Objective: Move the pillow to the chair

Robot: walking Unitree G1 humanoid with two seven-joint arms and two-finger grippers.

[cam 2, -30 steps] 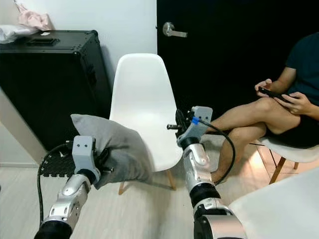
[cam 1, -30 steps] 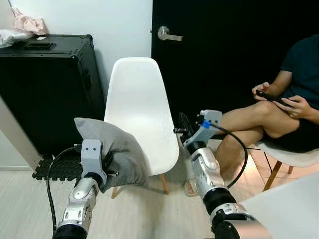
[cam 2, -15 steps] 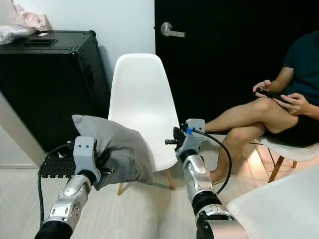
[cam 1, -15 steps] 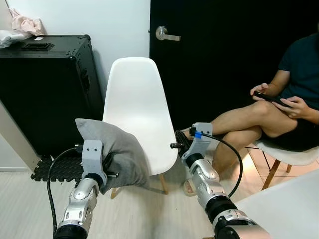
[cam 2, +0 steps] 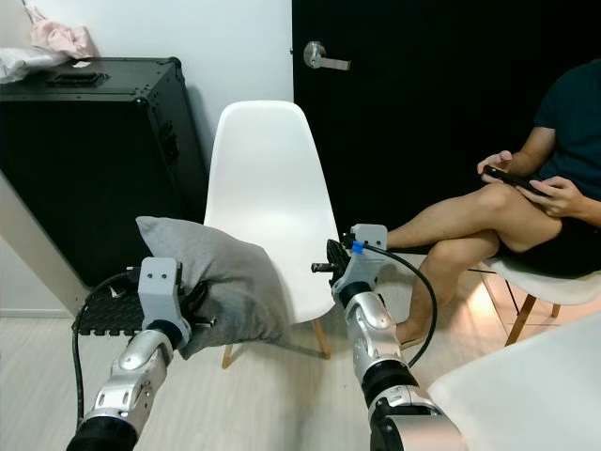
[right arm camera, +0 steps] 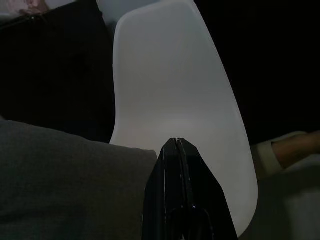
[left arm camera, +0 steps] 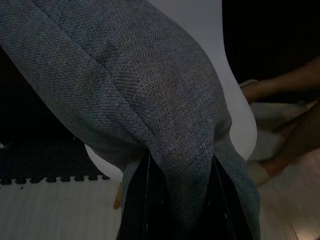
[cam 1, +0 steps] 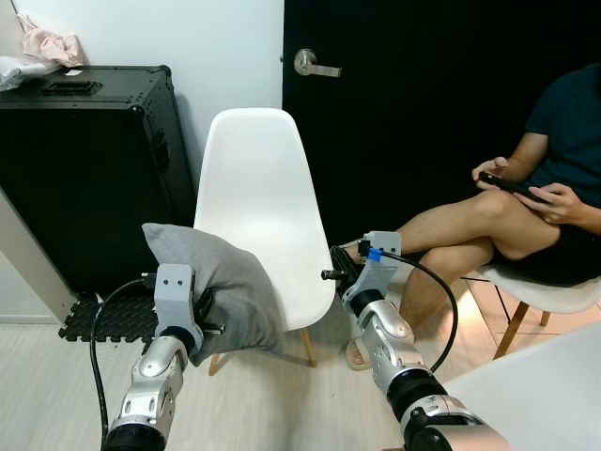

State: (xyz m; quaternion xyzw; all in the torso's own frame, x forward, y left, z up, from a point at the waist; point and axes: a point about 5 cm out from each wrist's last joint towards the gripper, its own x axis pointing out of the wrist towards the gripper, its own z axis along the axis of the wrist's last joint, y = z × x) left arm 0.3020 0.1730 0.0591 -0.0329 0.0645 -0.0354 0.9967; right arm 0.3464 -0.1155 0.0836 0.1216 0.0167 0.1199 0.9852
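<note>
Pillow (cam 1: 221, 287) clamped in left claw (left arm camera: 180, 200), at chair's (cam 1: 268, 211) 8 o'clock edge.
Right claw (right arm camera: 176, 150) pressed together, empty, at seat's 4 o'clock edge.

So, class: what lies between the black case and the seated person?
In the left eye view, the white chair stands between the black case and the person, with the dark door behind it.
</note>
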